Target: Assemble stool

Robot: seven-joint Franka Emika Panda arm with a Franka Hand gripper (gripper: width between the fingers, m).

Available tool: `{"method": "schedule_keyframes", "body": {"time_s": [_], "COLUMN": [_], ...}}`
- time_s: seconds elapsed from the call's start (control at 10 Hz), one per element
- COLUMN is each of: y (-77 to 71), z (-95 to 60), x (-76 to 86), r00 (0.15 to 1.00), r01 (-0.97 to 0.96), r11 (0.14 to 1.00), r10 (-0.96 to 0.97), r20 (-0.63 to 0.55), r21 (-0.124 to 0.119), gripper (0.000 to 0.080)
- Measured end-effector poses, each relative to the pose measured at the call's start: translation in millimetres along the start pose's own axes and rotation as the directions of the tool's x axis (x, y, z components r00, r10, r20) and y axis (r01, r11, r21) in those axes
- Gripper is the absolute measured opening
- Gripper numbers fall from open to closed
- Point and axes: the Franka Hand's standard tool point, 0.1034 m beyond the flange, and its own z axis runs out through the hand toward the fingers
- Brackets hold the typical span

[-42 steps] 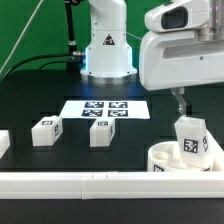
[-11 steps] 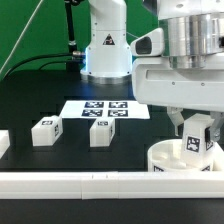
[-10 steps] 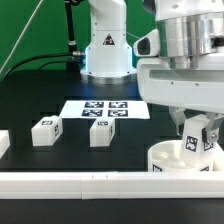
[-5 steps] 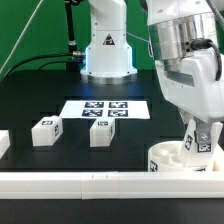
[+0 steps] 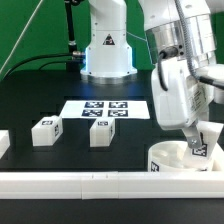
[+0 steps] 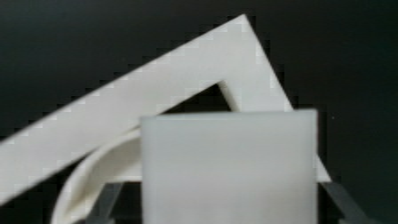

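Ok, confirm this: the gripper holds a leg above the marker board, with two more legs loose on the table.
Wrong in one respect. In the exterior view the gripper holds the leg at the seat disc, well away from the marker board. The two more legs do lie loose on the table.

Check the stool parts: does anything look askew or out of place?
Only the leg in the jaws: it leans at a tilt over the seat disc at the exterior view's right, not upright. The left loose leg and middle loose leg sit flat on the table; nothing looks damaged.
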Motion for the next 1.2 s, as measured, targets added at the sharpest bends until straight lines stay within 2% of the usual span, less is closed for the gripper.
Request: {"method": "schedule_keyframes", "body": {"time_s": [0.1, 0.2, 0.3, 0.4, 0.5, 0.6, 0.7, 0.9, 1.0, 1.1, 1.2], "y": [0.9, 3.8, 4.7, 5.2, 5.4, 5.5, 6.7, 6.1, 15.6, 17.8, 16.6], "z": [0.4, 1.3, 1.4, 1.7, 1.7, 1.8, -1.9, -17.7, -20.2, -21.8, -21.2], "x": [-2.4, -4.9, -5.4, -5.5, -5.6, -5.7, -7.6, -15.0, -21.7, -26.4, -24.5], "r00": [0.993, 0.986, 0.984, 0.988, 0.99, 0.995, 1.0, 0.955, 0.894, 0.838, 0.816], "r01": [-0.12, -0.168, -0.176, -0.156, -0.141, -0.101, 0.008, 0.294, 0.447, 0.545, 0.578], "r11": [0.993, 0.985, 0.984, 0.987, 0.99, 0.994, 1.0, 0.956, 0.893, 0.835, 0.813], "r10": [0.12, 0.168, 0.176, 0.155, 0.14, 0.1, -0.008, -0.293, -0.444, -0.541, -0.574], "r20": [0.015, 0.024, 0.027, 0.027, 0.027, 0.025, 0.027, 0.046, 0.061, 0.069, 0.068], "r21": [0.019, 0.029, 0.029, 0.028, 0.028, 0.029, 0.014, -0.004, -0.057, -0.075, -0.068], "gripper": [0.0337, 0.0337, 0.0337, 0.0402, 0.0402, 0.0585, 0.0629, 0.0646, 0.0646, 0.0649, 0.0649]}}
